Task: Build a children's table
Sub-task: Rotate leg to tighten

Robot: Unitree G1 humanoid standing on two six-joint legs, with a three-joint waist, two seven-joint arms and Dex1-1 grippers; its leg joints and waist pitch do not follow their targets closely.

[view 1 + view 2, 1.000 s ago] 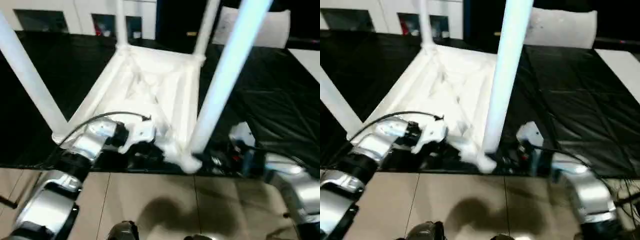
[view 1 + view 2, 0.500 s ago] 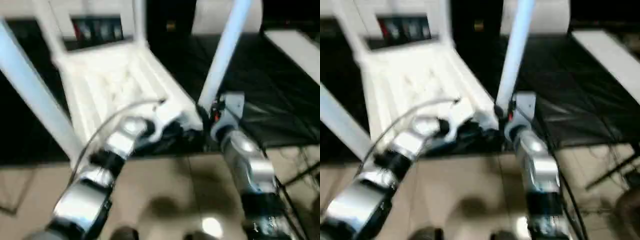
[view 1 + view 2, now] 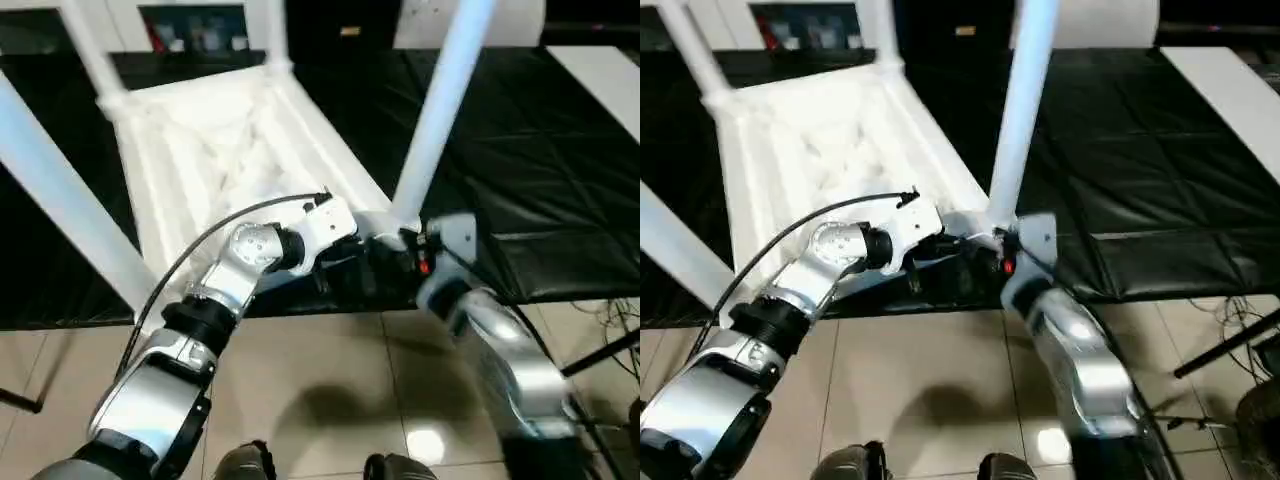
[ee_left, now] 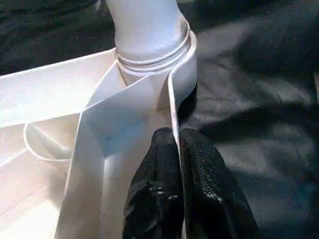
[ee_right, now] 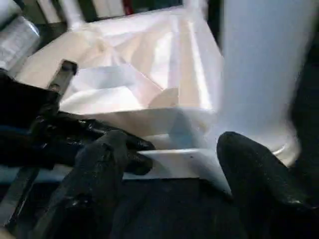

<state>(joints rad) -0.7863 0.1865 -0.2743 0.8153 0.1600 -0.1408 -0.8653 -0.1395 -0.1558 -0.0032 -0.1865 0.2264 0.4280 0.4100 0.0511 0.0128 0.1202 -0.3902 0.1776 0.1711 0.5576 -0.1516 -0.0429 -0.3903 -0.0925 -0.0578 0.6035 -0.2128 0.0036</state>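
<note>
You are pinching the tabletop (image 3: pixel 210 150) rim with your clenched left gripper (image 4: pixel 177 149), while your right gripper (image 5: pixel 174 164), newly arrived with fingers spread, is closing in beside the near leg (image 3: pixel 435 110).

A wide tabletop covered in wrinkled black sheeting (image 3: pixel 560 170) spreads beyond and to the right of the right claw (image 3: pixel 400 262), and a pale flat white panel (image 3: pixel 600 85) lies on its far right part, well apart from both claws. Below the claws, nearer than the tabletop's front edge, is a floor of glossy beige tiles (image 3: pixel 320 390), with thin black cables and a slanting black rod (image 3: pixel 1225 345) low on the right. Far beyond the claws stands a white cabinet with dark glass doors (image 3: pixel 195 25), small red things dimly showing behind the glass.
</note>
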